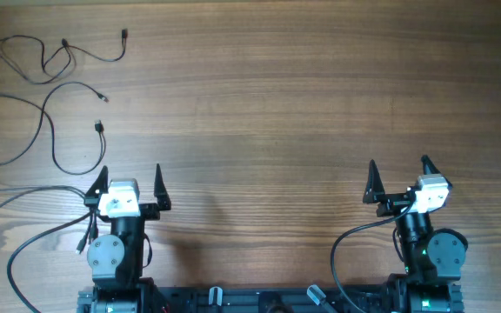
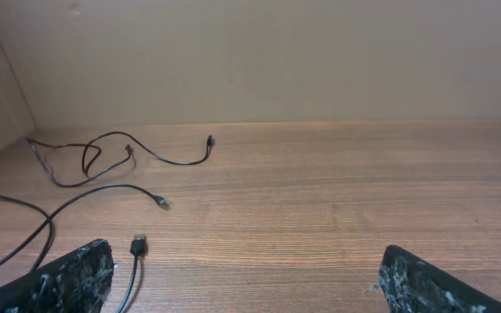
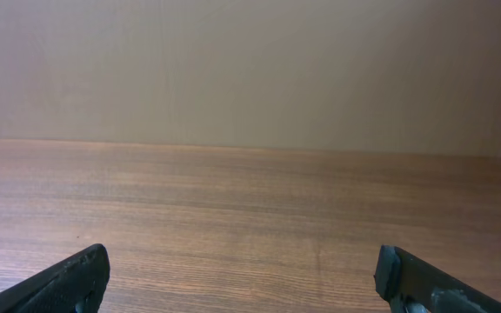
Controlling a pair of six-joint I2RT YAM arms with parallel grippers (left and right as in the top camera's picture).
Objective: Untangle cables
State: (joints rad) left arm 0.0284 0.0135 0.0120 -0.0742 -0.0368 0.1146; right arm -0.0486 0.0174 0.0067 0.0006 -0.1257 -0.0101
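Thin black cables lie apart at the far left of the wooden table. One cable (image 1: 55,54) makes a small loop at the back left and ends in a plug near the back. It also shows in the left wrist view (image 2: 103,156). A second cable (image 1: 55,130) curves in a long loop, with plugs at both ends; it shows in the left wrist view (image 2: 76,202) with one plug (image 2: 137,246) just ahead of the left finger. My left gripper (image 1: 130,184) (image 2: 246,278) is open and empty, just right of that plug. My right gripper (image 1: 398,178) (image 3: 242,274) is open and empty at the right.
A black robot cable loops from the left gripper toward the front left. A pale wall (image 2: 259,52) rises behind the table. The wooden table (image 1: 268,104) spans the view.
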